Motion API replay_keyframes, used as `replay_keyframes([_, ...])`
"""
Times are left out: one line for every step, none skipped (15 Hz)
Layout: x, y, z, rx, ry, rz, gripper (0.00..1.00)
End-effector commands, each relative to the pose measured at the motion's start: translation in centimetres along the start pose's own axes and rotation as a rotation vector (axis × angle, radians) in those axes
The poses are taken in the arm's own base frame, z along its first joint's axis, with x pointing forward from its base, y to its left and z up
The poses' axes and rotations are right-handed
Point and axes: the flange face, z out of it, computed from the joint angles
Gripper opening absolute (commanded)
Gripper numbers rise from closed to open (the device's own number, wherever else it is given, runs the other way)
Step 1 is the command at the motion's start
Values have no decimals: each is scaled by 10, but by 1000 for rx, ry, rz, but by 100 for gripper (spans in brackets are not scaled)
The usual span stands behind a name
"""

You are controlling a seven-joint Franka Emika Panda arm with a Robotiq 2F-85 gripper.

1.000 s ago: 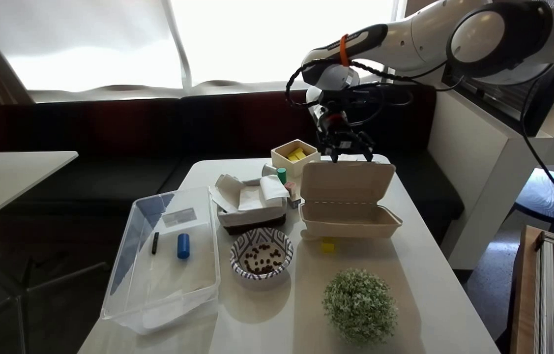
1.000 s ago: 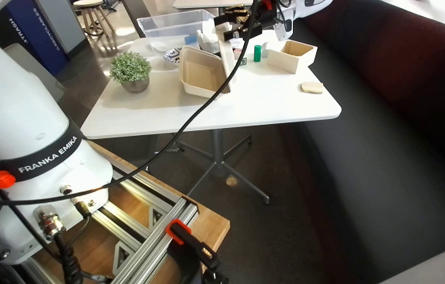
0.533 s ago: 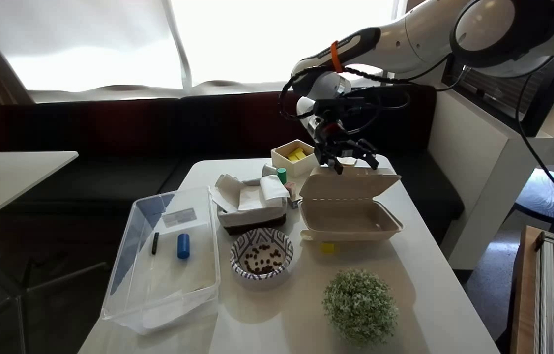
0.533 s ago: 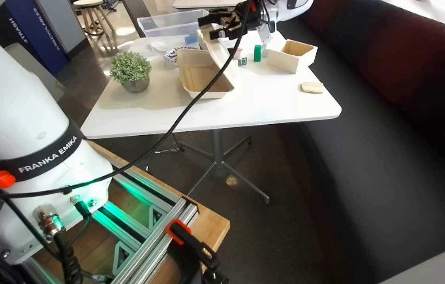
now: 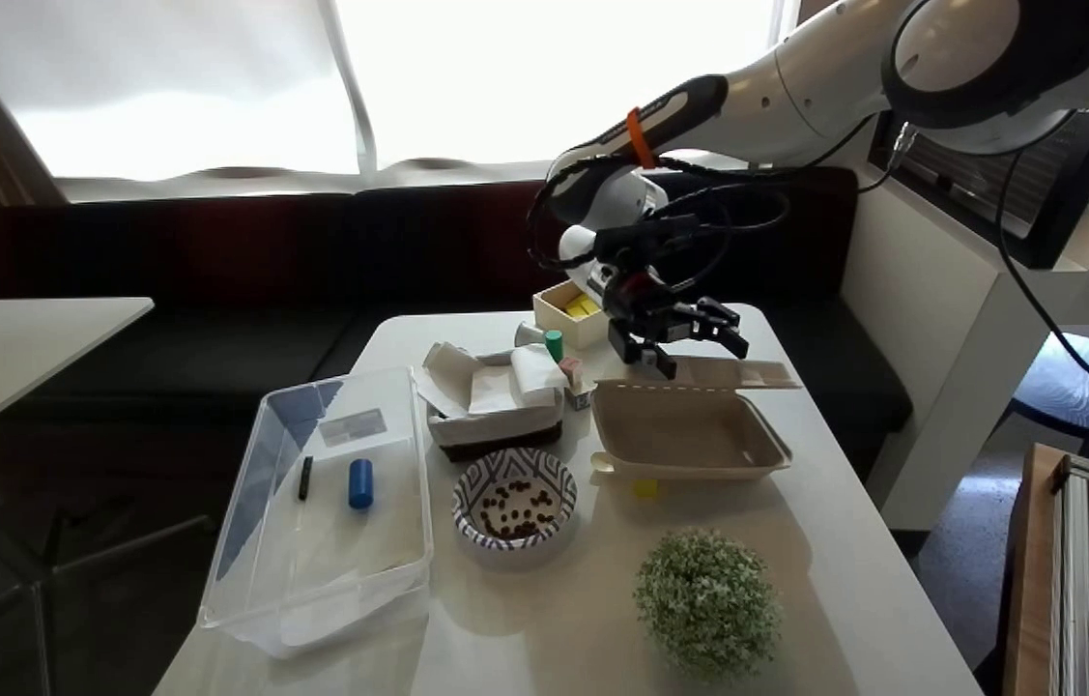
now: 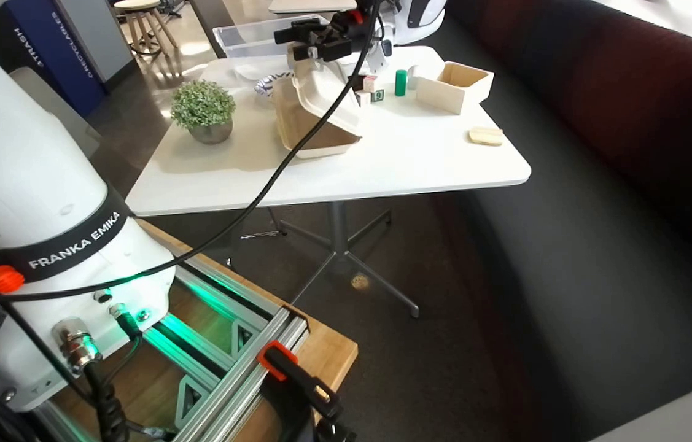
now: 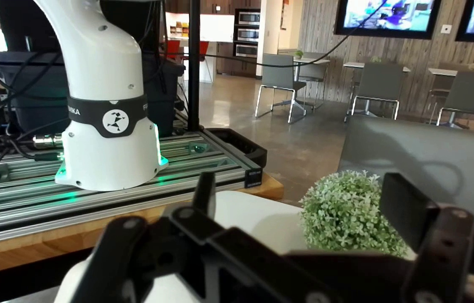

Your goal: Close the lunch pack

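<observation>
1. In an exterior view the lunch box (image 5: 691,440) is sitting on the white table (image 5: 858,580), with a yellow block (image 5: 645,488) lying right by its front. My gripper (image 5: 703,356) is hanging roughly midway along the lid (image 5: 739,373), so a push from here should be landing evenly rather than twisting the hinge (image 5: 699,390).

2. In an exterior view the lid is leaning over the tub (image 6: 289,115), a gap showing beneath it; I am judging the fold about half done. Whether I am touching it I am not able to make out. I should be following an arc around the hinge, toward the plant (image 6: 202,105) and then down, slowly, or the light-looking tub may be skidding into the yellow block.

3. In the wrist view my fingers (image 7: 409,210) are standing wide apart and I am gripping nothing that shows, which is suiting a push, not a pinch. The plant is showing between them, so I should be stopping short of it, then pressing the lid down onto the tub until it is seating.
</observation>
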Motion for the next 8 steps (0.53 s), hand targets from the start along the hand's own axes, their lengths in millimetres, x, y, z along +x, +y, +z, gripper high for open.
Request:
replay_keyframes([7, -12, 17, -34, -40, 45, 100])
replay_keyframes([10, -14, 20, -40, -48, 53, 100])
replay_keyframes([13, -16, 22, -45, -53, 56, 100])
replay_keyframes([16, -16, 24, -51, -58, 56, 100])
replay_keyframes([20, -17, 27, -58, -68, 51, 100])
replay_keyframes([24, -16, 26, -66, -63, 47, 100])
replay_keyframes([29, -16, 25, -67, -61, 43, 100])
replay_keyframes([33, -14, 23, -70, -53, 51, 100])
